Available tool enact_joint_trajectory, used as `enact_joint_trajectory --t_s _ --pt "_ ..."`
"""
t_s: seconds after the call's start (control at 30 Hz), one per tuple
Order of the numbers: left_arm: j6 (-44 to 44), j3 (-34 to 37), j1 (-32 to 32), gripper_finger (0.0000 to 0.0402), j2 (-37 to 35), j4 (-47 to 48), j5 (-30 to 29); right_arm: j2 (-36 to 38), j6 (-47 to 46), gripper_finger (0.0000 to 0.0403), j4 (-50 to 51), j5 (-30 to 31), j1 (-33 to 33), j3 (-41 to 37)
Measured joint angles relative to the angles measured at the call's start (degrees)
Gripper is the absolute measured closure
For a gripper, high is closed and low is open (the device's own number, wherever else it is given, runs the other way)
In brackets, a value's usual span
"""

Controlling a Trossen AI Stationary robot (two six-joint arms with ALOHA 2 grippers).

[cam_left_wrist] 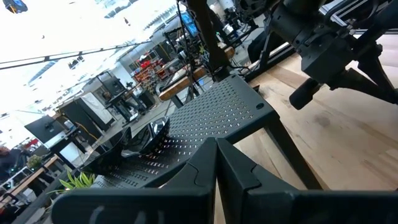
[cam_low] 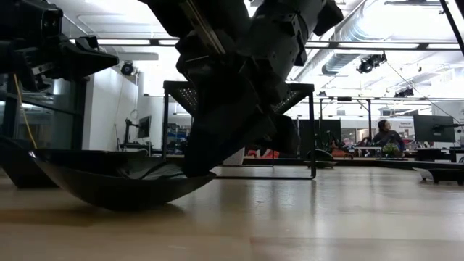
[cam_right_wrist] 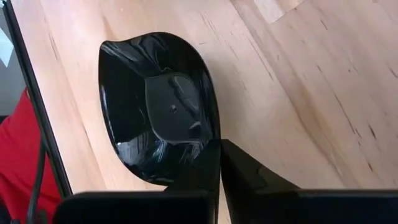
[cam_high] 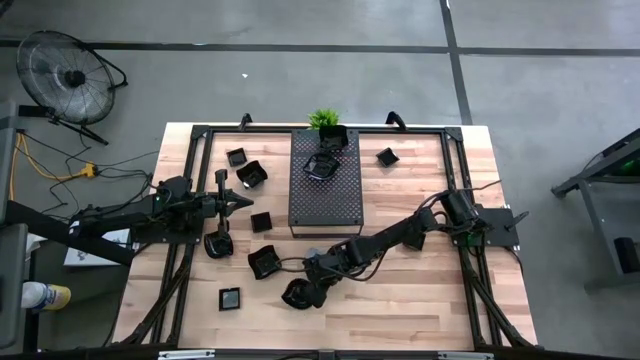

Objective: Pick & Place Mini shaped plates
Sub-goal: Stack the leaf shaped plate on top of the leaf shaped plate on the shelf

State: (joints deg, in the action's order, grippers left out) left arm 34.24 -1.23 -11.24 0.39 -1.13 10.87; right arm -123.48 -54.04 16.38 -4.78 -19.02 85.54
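Fingers of my right gripper [cam_right_wrist: 219, 163] pinch the rim of a rounded black plate [cam_right_wrist: 158, 106] on the table [cam_right_wrist: 298, 93]; left gripper [cam_left_wrist: 216, 171] pressed together.

From overhead we look straight down on the pale wooden table [cam_high: 420, 290]. Our level camera sits close behind the glossy black wavy-rimmed dish [cam_low: 109, 181], which our right wrist camera also shows, at 7 o'clock overhead.
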Motion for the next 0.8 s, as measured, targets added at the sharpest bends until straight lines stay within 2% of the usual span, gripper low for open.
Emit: enact_joint_trajectory --t_s 0.2,0.47,0.8 --pt "0.0 0.0 0.0 0.04 0.0 0.0 0.0 0.2 0.6 0.04 -0.3 -0.1 -0.1 0.0" --pt "0.0 0.0 0.0 0.04 0.0 0.0 0.0 4.1 3.1 0.0402 2.2 -0.1 0.0 -0.1" --pt "0.0 0.0 0.0 0.04 0.0 0.0 0.0 13.8 6.3 0.0402 12.6 -0.8 1.2 -0.1"
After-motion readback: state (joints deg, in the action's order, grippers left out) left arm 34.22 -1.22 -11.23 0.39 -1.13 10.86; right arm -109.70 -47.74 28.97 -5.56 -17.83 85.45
